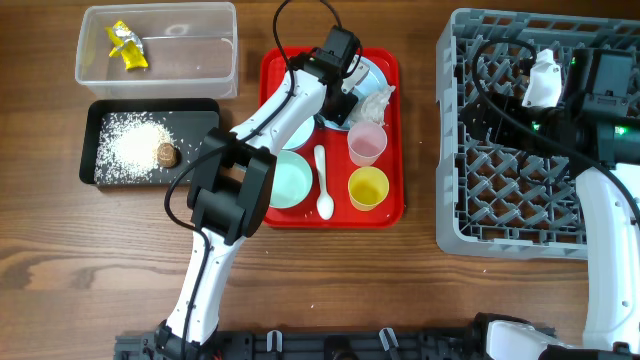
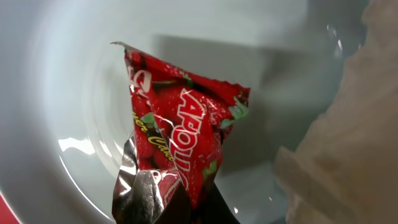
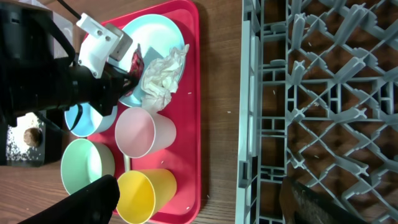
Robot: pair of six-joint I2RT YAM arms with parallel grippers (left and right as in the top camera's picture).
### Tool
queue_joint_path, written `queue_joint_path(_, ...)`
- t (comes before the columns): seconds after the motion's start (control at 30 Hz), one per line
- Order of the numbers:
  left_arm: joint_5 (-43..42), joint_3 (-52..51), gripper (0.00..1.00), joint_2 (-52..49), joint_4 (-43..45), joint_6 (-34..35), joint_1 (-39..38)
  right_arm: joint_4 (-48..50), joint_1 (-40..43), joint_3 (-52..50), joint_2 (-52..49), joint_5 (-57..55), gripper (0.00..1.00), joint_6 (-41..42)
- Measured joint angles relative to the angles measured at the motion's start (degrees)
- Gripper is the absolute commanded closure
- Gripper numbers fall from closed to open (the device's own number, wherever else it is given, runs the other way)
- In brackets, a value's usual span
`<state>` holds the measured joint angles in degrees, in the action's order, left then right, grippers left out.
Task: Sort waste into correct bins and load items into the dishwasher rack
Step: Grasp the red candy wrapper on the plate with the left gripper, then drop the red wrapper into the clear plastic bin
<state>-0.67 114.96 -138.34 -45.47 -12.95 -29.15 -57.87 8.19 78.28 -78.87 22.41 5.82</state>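
Pinching the crinkled red snack wrapper [image 2: 180, 143] by its lower edge, my left jaws are closed on it over the round light-blue plate [image 2: 62, 93], perhaps just clear of it. This is the waste-sorting step, and I judge the next move is a lift across to the clear rectangular plastic tub [image 1: 190, 60]. My right jaws hang wide above the grey plastic lattice rack [image 1: 470, 200].

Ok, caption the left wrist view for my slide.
Left gripper pinching a crinkled red snack wrapper over the round light-blue plate, crumpled white tissue alongside.
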Motion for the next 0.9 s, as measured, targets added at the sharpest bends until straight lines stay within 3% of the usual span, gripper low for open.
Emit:
queue_joint_path(0.23, 0.0, 0.0, 0.96, 0.5, 1.4, 3.7, 0.1, 0.0, 0.0, 0.0, 0.0, 0.0, 0.15, 0.0)
queue_joint_path(0.37, 0.0, -0.2, 0.96, 8.1, 1.7, 5.2, 1.7, 0.0, 0.0, 0.0, 0.0, 0.0, 0.15, 0.0)
queue_joint_path(0.5, 1.8, 0.2, 0.96, 16.7, 2.0, 6.2, 7.8, 0.0, 0.0, 0.0, 0.0, 0.0, 0.15, 0.0)
queue_joint_path(0.67, 3.0, 0.4, 0.96, 16.2, 0.5, 9.3, 19.3, 0.0, 0.0, 0.0, 0.0, 0.0, 0.15, 0.0)
queue_joint_path(0.7, 3.0, 0.4, 0.90, 16.1, 0.3, 9.9, 21.3, 0.0, 0.0, 0.0, 0.0, 0.0, 0.15, 0.0)
queue_joint_path(0.77, 3.5, 0.4, 0.66, 15.4, -0.4, 11.0, 27.5, 0.0, 0.0, 0.0, 0.0, 0.0, 0.15, 0.0)
queue_joint_path(0.83, 3.4, 0.4, 0.35, 14.7, -0.6, 11.8, 29.0, 0.0, 0.0, 0.0, 0.0, 0.0, 0.15, 0.0)
queue_joint_path(0.9, 3.4, 0.4, 0.22, 13.3, -0.8, 11.9, 30.5, 0.0, 0.0, 0.0, 0.0, 0.0, 0.15, 0.0)
